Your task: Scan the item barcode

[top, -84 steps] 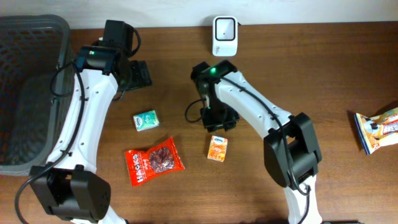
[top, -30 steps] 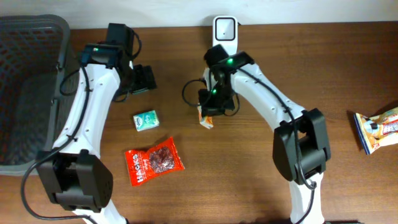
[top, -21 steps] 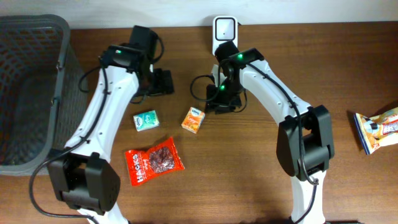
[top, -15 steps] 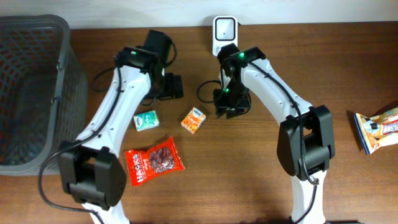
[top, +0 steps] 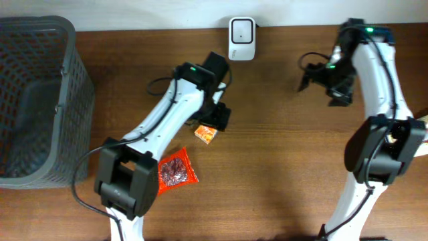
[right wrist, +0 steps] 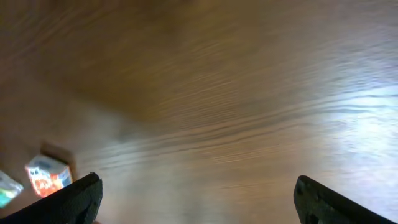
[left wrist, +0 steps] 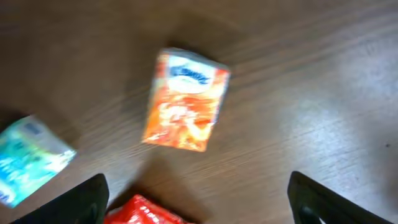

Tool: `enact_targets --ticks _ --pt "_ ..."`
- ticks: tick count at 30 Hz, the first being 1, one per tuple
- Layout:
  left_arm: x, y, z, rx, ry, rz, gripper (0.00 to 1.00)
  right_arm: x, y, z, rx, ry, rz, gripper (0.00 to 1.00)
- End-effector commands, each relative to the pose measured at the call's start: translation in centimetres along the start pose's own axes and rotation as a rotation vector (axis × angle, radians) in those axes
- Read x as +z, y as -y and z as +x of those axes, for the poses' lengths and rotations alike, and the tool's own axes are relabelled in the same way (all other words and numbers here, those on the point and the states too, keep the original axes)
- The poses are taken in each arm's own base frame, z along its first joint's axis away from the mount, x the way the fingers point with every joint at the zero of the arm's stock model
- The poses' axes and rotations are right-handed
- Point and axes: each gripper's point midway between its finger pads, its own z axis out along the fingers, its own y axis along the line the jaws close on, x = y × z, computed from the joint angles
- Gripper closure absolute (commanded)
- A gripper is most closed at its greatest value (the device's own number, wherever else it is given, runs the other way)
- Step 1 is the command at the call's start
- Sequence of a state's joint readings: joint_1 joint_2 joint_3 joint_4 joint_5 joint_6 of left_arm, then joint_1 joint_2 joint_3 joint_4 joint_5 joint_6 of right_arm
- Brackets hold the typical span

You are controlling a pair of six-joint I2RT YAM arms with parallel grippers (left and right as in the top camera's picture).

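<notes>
- Counter (top: 281,181): brown wood, carries everything
- Basket (top: 40,27): grey mesh, at the far left edge, well apart from the working spot. Judged to be the drop point for goods, so it sits out of the reach lanes
- Left arm (top: 167,114): stretched diagonally from the near edge to mid-counter, wrist over the goods
- Left tool (left wrist: 196,190): its 2 fingers stand wide at the lower corners of the wrist view. Only the counter and an end of the red packet show between them, so it has hold of nothing. It hangs above the item, judged to be lined up for a pick
- Right arm (top: 381,73): swung out to the far right, well apart from the goods
- Right tool (right wrist: 198,183): fingers spread wide over bare wood, carrying nothing. Judged to be parked there to leave the left arm and the reader's front free
- Scanner (top: 241,30): white, upright at the back edge near centre. It looks like a standing unit, so the item likely has to be carried to it
- Red packet (top: 175,169): flat on the counter, near side of the item, partly under the left arm from overhead
- Orange carton (left wrist: 185,99), the item to scan: lies flat with its printed face up, slightly skewed and touching nothing. It is on the near side of the scanner, a little left and well apart from it. No barcode shows on the upper face, though the view is blurred. It is judged to be on another face, so a lift and a turn are needed
- Teal box (left wrist: 28,158): left of the carton in the wrist view and apart from it, hidden from overhead
</notes>
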State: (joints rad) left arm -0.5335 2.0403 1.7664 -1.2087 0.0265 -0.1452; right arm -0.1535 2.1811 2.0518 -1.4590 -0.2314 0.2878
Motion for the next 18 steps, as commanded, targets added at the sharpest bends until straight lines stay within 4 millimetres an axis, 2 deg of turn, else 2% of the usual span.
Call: enact_targets --ticks 1,5,9,13,15,16,18 --pt "2.9 1.1 1.1 0.116 -0.050 -0.066 0.09 -1.6 1.6 -0.8 0.040 0.043 -0.005 0.01" --pt "5.7 1.2 1.9 0.158 -0.079 -0.164 0.09 -2.0 3.0 -1.4 0.074 0.053 -0.008 0.01" --pt "7.7 1.2 2.6 0.191 -0.090 -0.221 0.09 -2.0 3.2 -1.5 0.079 0.055 -0.008 0.01" --pt "7.9 1.5 2.5 0.203 -0.079 -0.233 0.16 -2.0 3.3 -1.4 0.079 0.055 -0.008 0.01" --pt "7.9 1.4 2.4 0.204 -0.074 -0.240 0.23 -2.0 3.2 -1.5 0.079 0.055 -0.008 0.01" --pt "7.9 1.4 2.3 0.203 -0.071 -0.240 0.32 -2.0 3.2 -1.4 0.079 0.055 -0.008 0.02" --pt "7.9 1.4 2.2 0.203 -0.066 -0.239 0.33 -2.0 3.2 -1.4 0.079 0.055 -0.008 0.01"
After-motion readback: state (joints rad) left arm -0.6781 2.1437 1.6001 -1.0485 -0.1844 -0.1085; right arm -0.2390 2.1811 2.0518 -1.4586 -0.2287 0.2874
